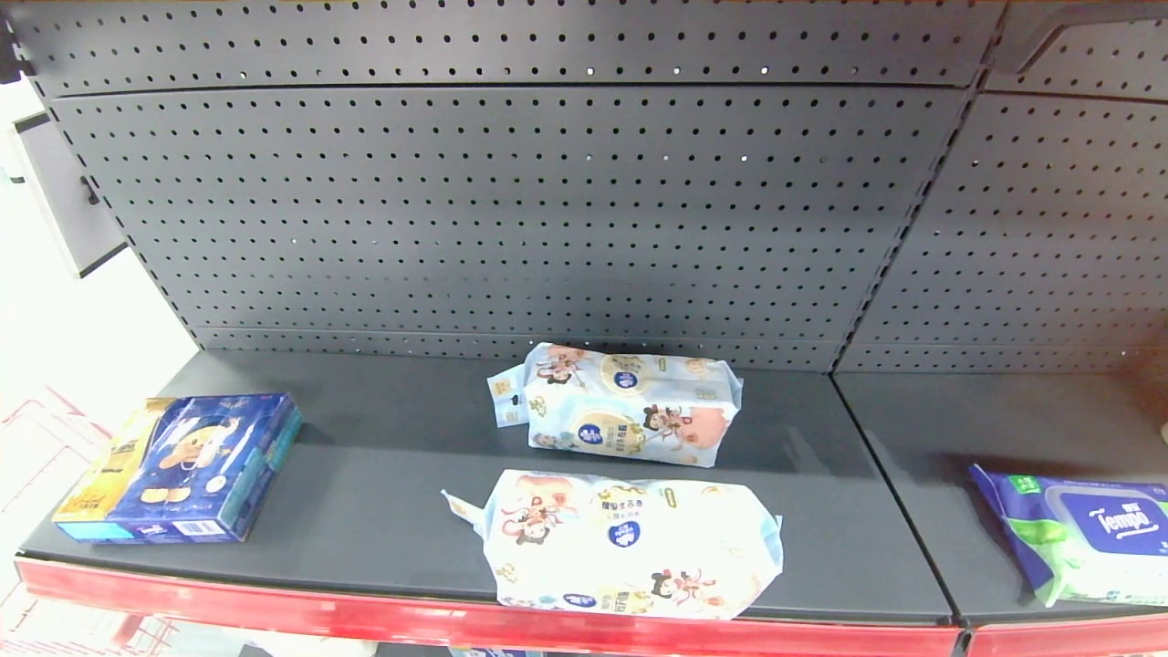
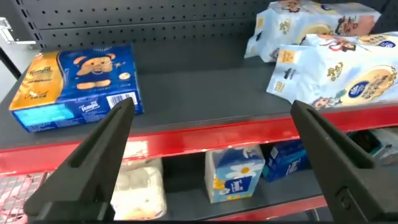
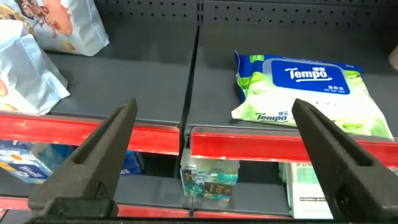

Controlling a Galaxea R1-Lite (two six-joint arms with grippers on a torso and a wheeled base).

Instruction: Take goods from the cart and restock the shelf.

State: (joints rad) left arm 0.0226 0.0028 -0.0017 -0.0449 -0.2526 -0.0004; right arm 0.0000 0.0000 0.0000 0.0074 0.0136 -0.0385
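On the dark shelf (image 1: 392, 474) lie two pale tissue packs with cartoon prints, one at the back (image 1: 630, 403) and one at the front edge (image 1: 630, 543). A blue and yellow tissue box (image 1: 182, 467) sits at the shelf's left end; it also appears in the left wrist view (image 2: 78, 87), with the packs (image 2: 336, 68) to its side. A blue and green wet-wipe pack (image 1: 1077, 534) lies on the neighbouring shelf section (image 3: 308, 87). My left gripper (image 2: 214, 162) hangs open in front of the red shelf lip. My right gripper (image 3: 214, 158) is open too, before the wipe pack, holding nothing.
A perforated back panel (image 1: 511, 210) rises behind the shelf. A red price rail (image 1: 456, 625) runs along the front edge. The lower shelf holds several tissue boxes (image 2: 233, 174) and packs (image 3: 208, 180). A red wire cart (image 1: 36, 438) stands at the far left.
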